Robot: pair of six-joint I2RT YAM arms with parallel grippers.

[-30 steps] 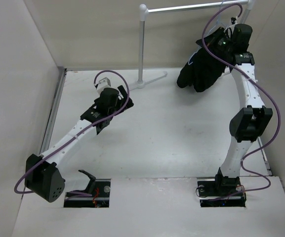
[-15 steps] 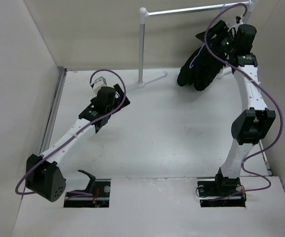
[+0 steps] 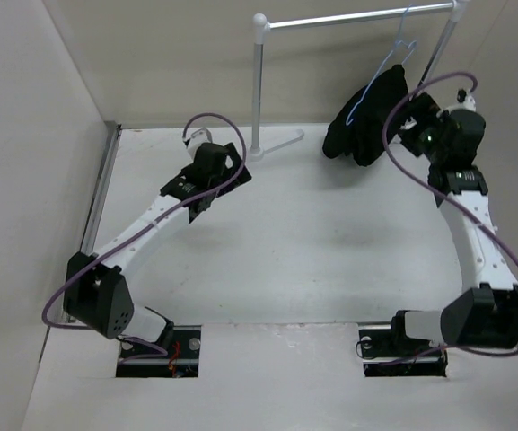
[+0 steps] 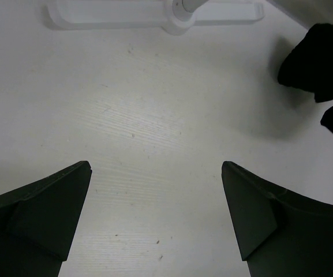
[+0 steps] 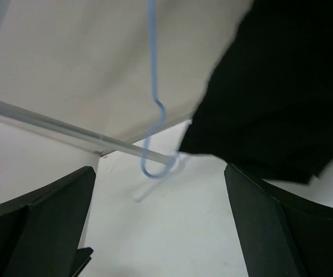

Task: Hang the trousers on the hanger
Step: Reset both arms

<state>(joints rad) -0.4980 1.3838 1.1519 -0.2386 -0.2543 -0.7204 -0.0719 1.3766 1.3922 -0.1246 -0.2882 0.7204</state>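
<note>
While trousers [image 3: 364, 126] hang draped over hanger [image 5: 152, 57] on rack [image 3: 259, 81], left tool [image 4: 156, 167], right tool [image 5: 159, 168] gape wide.

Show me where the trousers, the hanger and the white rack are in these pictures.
the trousers [image 3: 362, 126], top external view, middle of the black fabric.
the hanger [image 5: 153, 57], right wrist view, on its thin blue wire.
the white rack [image 3: 259, 81], top external view, on its upright post.

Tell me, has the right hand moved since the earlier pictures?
Yes. The right hand has drawn down and right, away from the white rack bar, leaving the trousers hanging.
</note>
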